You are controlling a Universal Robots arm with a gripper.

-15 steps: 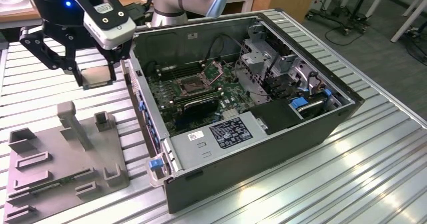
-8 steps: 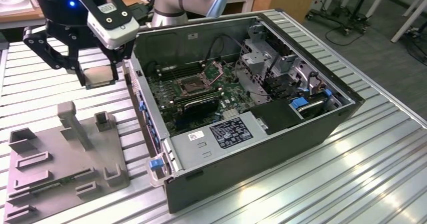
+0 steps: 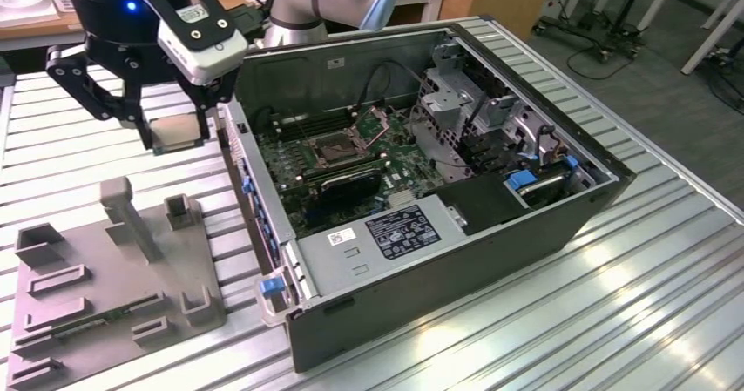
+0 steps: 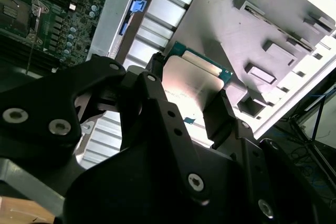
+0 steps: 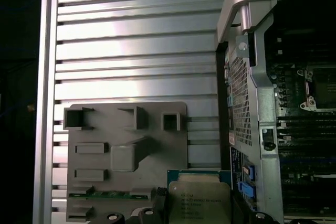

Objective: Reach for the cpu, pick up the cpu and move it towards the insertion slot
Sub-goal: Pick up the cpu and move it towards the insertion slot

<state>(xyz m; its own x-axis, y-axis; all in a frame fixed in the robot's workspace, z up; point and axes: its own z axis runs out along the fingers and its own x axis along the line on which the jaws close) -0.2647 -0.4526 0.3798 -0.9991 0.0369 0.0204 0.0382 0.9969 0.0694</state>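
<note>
Pinching the cpu (image 3: 177, 133) between black fingers (image 3: 139, 117), gripper (image 3: 174, 138) closed on its edges and raised clear of the ribbed metal table (image 3: 651, 321). Hanging just off the open computer case (image 3: 465, 225), at the exterior view's left of its wall, above the gap between case and grey plastic fixture (image 3: 117, 295). Showing in the second wrist view as a silvery face with a green rim, cpu (image 4: 191, 85) clamped between gripper (image 4: 184, 95) fingers (image 4: 223, 111), fixture (image 4: 262, 35) beyond it. Showing likewise in the first wrist view: cpu (image 5: 198, 199) over the table (image 5: 136, 40), just beside the fixture (image 5: 126, 150) and the case (image 5: 252, 77). Lying inside the case on the green motherboard (image 3: 302, 178): insertion slot (image 3: 337, 150), square, dark, framed by a metal bracket, well apart from the held chip. Seen too at the edge of the first wrist view, insertion slot (image 5: 321, 87).
</note>
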